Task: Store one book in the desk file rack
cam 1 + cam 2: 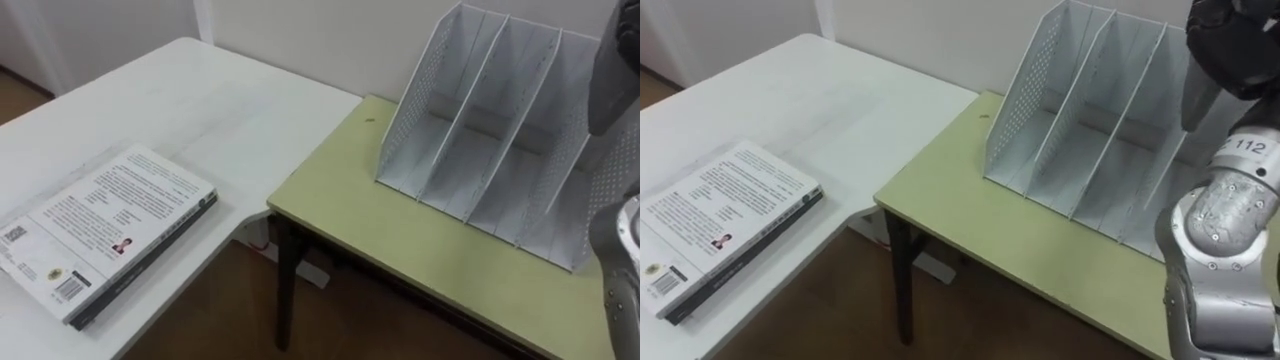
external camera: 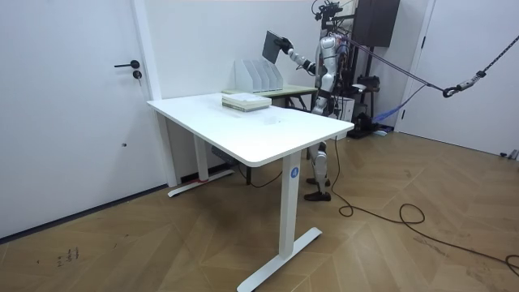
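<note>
Dark flat book (image 2: 272,46) is held up in the air over the white perforated four-slot file rack (image 1: 490,140), gripped by the right hand (image 1: 1232,45). The rack stands on a yellow-green table (image 1: 400,235). A white-covered book stack (image 1: 110,230) lies on the adjoining white desk (image 1: 200,100). The robot stands at the green table.

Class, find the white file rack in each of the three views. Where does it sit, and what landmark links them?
Left eye view: the file rack stands upper right.
Right eye view: rack upper right of centre.
Room view: rack upper centre, beyond the white table.
Shared landmark: the book stack.
</note>
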### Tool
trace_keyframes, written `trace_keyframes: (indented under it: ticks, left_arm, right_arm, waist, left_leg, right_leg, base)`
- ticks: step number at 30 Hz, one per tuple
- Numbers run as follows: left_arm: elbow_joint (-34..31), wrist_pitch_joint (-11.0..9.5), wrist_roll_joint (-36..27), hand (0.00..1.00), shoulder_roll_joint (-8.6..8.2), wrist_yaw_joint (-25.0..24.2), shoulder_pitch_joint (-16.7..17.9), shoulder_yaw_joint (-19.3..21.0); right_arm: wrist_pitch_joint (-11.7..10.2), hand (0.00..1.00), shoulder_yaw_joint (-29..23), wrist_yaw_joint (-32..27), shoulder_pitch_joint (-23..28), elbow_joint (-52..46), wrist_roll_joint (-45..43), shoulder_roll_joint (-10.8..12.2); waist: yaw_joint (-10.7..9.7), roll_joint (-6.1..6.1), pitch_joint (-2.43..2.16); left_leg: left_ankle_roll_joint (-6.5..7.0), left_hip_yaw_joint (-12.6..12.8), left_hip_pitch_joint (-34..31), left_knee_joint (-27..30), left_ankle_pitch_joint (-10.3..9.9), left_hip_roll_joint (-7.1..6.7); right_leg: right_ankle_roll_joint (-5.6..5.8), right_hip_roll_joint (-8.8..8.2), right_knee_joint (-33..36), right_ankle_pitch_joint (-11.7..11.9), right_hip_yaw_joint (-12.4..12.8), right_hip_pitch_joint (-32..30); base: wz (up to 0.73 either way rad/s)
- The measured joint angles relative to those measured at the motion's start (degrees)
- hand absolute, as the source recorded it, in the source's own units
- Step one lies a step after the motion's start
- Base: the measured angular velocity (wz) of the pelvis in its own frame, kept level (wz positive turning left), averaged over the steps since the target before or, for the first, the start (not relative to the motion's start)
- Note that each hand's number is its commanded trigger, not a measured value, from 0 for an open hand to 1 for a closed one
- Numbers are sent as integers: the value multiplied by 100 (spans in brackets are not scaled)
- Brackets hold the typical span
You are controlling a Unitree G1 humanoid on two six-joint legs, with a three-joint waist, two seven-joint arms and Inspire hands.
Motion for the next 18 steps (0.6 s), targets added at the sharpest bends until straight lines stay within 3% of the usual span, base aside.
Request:
trace_keyframes:
  ticks: [10, 14, 18]
  left_arm:
    - [2, 27, -18, 0, 9, 19, -3, -46]
    - [3, 89, -29, 0, 28, 22, -34, -105]
    - [2, 156, 0, 0, 27, 22, -61, -99]
  right_arm:
    - [18, 100, 34, 9, -1, 210, -4, -15]
    - [221, 100, 34, -10, -1, 254, -4, -21]
    - [272, 100, 45, -12, -164, 571, -12, -131]
  waist:
    - [-4, 10, 1]
    - [-4, 27, 3]
    - [5, 27, 2]
  left_leg:
    - [0, -29, 0, 17, 0, 1]
    - [0, -50, -28, 20, 0, -1]
    - [0, -95, -27, 19, 0, -4]
  right_leg:
    - [0, 2, 3, 0, 5, 9]
    - [0, 2, -7, -1, -11, -6]
    - [-1, 1, -6, -1, -32, 3]
  base:
    - [0]
    - [0]
    - [0]
